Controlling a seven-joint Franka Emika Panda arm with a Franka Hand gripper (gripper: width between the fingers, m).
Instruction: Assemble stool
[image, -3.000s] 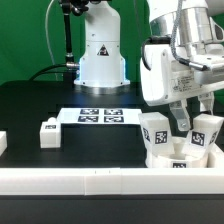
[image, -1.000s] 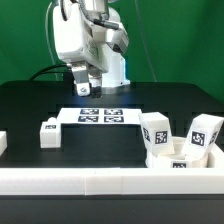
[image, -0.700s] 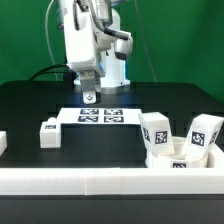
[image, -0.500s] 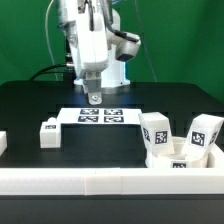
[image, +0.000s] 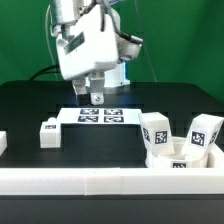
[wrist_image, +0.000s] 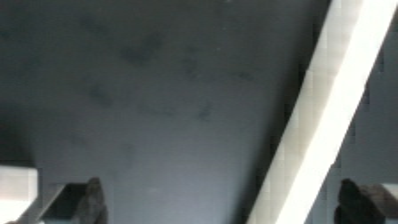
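The stool's round white seat (image: 180, 162) lies at the front of the exterior view's right, against the rail. Two tagged legs (image: 157, 133) (image: 204, 135) stand upright on it. A third leg (image: 47, 132) lies loose on the black table toward the exterior view's left. My gripper (image: 92, 95) hangs open and empty above the back edge of the marker board (image: 100, 116), far from every part, with the hand tilted. In the wrist view the dark fingertips (wrist_image: 71, 200) stand wide apart over bare table, with a blurred white strip (wrist_image: 320, 120) running between them.
A long white border rail (image: 90, 181) runs along the table's front edge. Another white piece (image: 3, 144) shows at the exterior view's far left edge. The robot's white base (image: 100, 60) stands behind the marker board.
The arm has left the stool and swung to the back left. Over the last second the gripper drifted slightly right above the marker board and the hand turned. The jaws stayed open.
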